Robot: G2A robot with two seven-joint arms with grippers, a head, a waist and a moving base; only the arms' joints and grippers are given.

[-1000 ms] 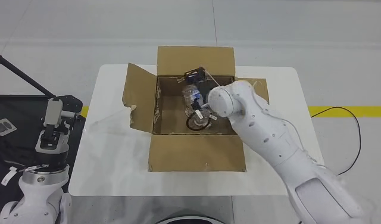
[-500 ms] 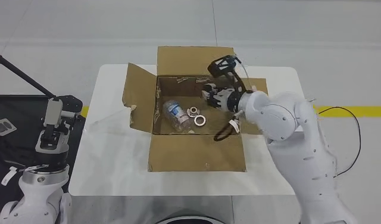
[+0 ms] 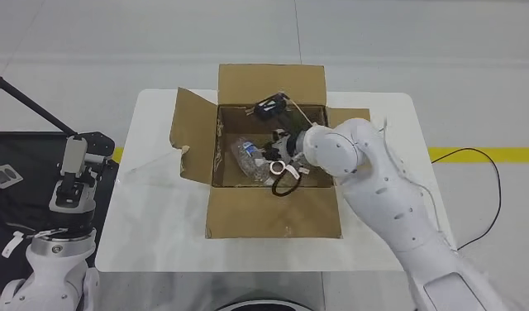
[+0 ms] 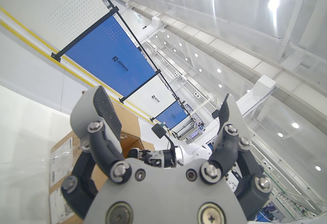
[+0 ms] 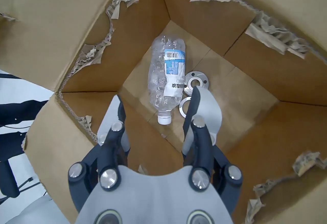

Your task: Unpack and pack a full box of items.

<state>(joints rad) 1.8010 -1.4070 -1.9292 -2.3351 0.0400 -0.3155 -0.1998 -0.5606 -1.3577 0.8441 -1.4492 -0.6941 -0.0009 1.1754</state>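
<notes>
Right gripper [image 5: 157, 96]: fingers spread, nothing held, over the open box [image 5: 230, 38]. Clear bottle [image 5: 167, 74] lies flat on the box bottom just past the fingertips, cap toward them. Flange [image 5: 204, 80] and ring [image 5: 181, 107] sit beside the bottle, the ring partly behind one finger. Flap edges are torn. Box sits on white table [image 3: 157, 228]; grey floor [image 3: 413, 30] has a yellow line [image 3: 471, 153]. Left gripper [image 4: 163, 93]: spread, empty, aimed at the ceiling [image 4: 230, 31].

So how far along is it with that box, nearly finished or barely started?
Done: the cardboard box stands with its flaps open. In hand: nothing yet. The right gripper hangs open over the box, above the plastic bottle, and the left gripper is open, beside the table. Left: the bottle and two metal rings lie on the box floor, so the handling looks barely begun.
</notes>
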